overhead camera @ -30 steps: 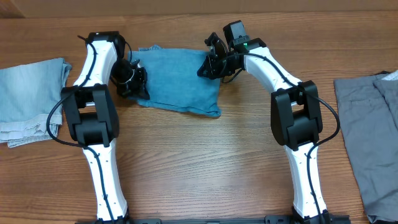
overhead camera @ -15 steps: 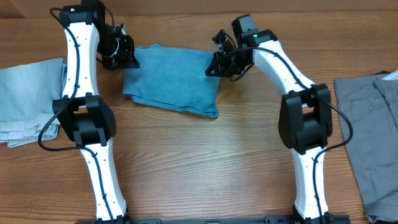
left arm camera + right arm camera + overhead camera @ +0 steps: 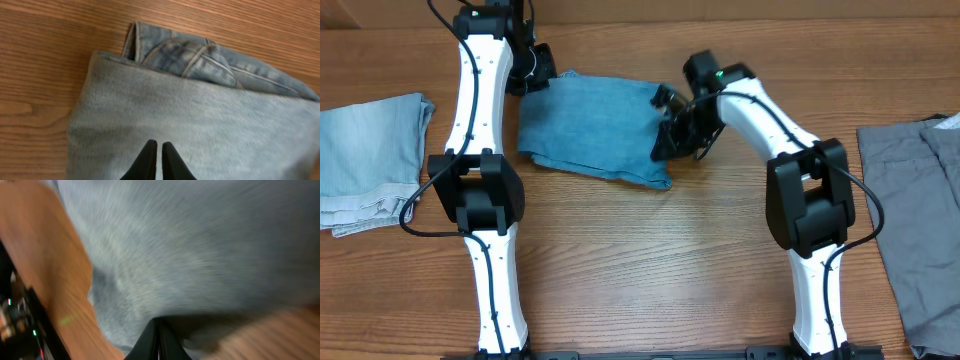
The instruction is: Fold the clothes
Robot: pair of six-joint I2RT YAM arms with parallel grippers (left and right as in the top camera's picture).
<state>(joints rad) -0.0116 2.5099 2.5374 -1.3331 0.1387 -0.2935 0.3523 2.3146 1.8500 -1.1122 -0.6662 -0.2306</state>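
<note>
The clothes being worked on are light-blue jeans, folded into a rectangle at the table's middle back. My left gripper hovers at their far left corner. In the left wrist view it is shut with nothing between its tips, over smooth denim with a waistband seam beyond. My right gripper is at the jeans' right edge. In the blurred right wrist view it is shut, its tips right against the denim. Whether cloth is pinched between them does not show.
A folded pile of paler denim lies at the left edge of the table. Grey trousers lie spread at the right edge. Bare wooden tabletop stretches in front of the jeans, between the two arm bases.
My left gripper swung from the jeans' left edge up to their far left corner. My right gripper slid from the far right corner down along the right edge.
</note>
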